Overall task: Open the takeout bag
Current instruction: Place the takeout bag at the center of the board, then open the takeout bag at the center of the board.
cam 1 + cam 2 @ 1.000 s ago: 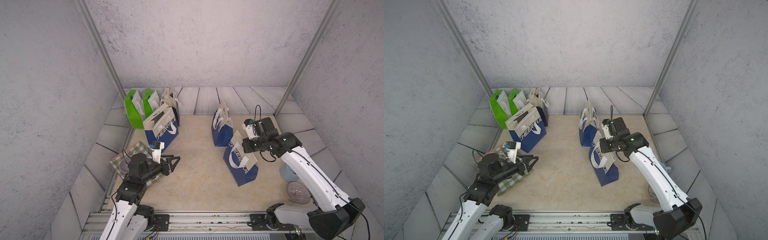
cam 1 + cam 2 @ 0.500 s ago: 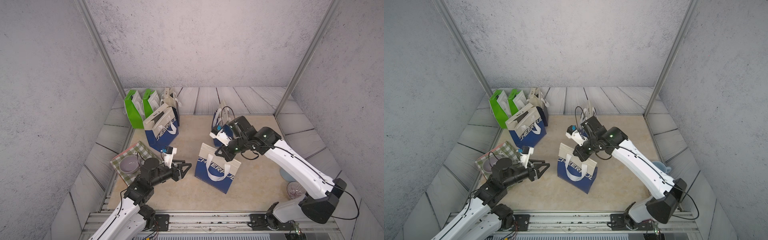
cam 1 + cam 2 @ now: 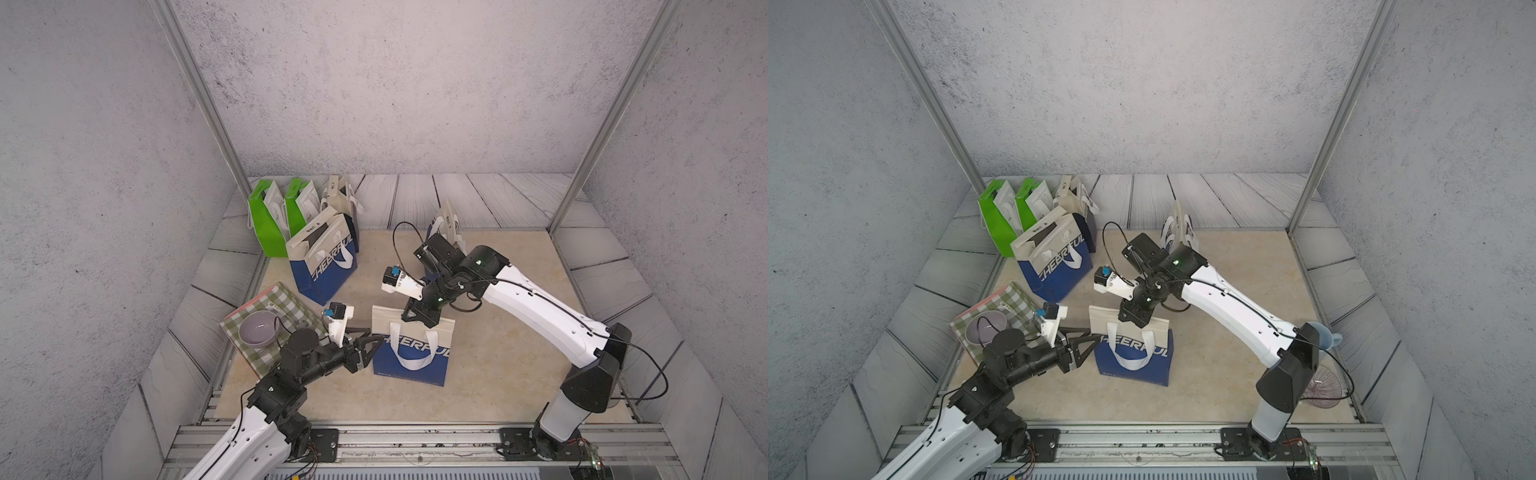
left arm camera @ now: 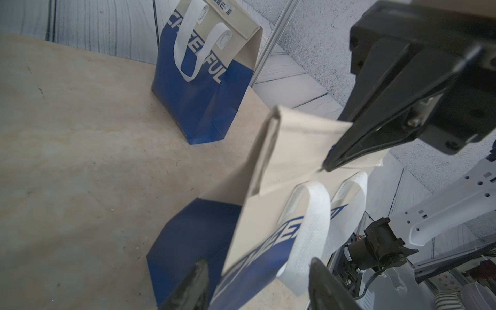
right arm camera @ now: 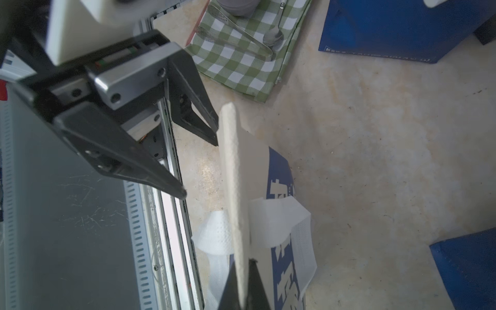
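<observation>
While the takeout bag (image 3: 409,353) stands upright at the middle of the mat (image 3: 498,365), its folded top edge running side to side, your right gripper (image 3: 419,322) pinches that edge from above; your left gripper (image 3: 375,336), spread, straddles its left end.

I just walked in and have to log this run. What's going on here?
The right gripper is clamped on the folded top edge of the blue-and-cream takeout bag standing in the middle. The left gripper is open at the end of the bag nearest it, its jaws seemingly straddling the front panel without closing. The bag's mouth looks flat and shut, so opening has not begun.
</observation>
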Available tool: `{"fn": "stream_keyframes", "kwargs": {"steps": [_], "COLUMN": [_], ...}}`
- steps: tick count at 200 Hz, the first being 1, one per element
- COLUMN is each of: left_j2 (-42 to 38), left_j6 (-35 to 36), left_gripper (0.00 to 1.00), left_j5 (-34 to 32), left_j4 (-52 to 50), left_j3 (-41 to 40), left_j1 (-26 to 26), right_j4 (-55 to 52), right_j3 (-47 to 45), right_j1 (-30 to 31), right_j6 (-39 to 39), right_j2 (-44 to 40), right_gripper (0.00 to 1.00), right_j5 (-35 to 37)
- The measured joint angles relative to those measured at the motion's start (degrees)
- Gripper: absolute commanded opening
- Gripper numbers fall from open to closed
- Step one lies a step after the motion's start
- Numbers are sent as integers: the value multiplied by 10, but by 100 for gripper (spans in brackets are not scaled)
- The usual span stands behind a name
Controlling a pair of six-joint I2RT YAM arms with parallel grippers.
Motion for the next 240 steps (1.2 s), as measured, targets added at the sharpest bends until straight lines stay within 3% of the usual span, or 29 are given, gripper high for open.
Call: {"fn": "stream_keyframes", "kwargs": {"steps": [22, 45, 62, 100, 155, 176, 205, 240], "left_j2": [18, 46, 64, 92, 90, 90, 96, 103], "left_j6": [-2, -2, -2, 2, 7, 12, 22, 31], "left_gripper": [59, 57, 56, 46, 43, 26, 15, 0], "left_j5": [-4, -7, -8, -11, -20, -28, -33, -45], "left_j4": [16, 41, 68, 104, 139, 160, 175, 200], "left_j3": [-9, -11, -18, -34, -48, -60, -71, -73], "left_j1": [-8, -19, -28, -49, -90, -107, -123, -134], "right_j4": [0, 15, 25, 49, 158, 250, 374, 462], "right_j3": [0, -16, -28, -56, -159, -245, -372, -461], "right_j1": [0, -1, -1, -1, -1, -1, -1, 9], "right_j6": [-22, -33, -36, -35, -3, 13, 7, -28], "right_j2": [0, -5, -12, -42, -167, -255, -370, -412], "right_gripper": [1, 10, 27, 49, 54, 57, 55, 53], "right_j5": [-5, -9, -10, -12, 24, 51, 82, 93]}}
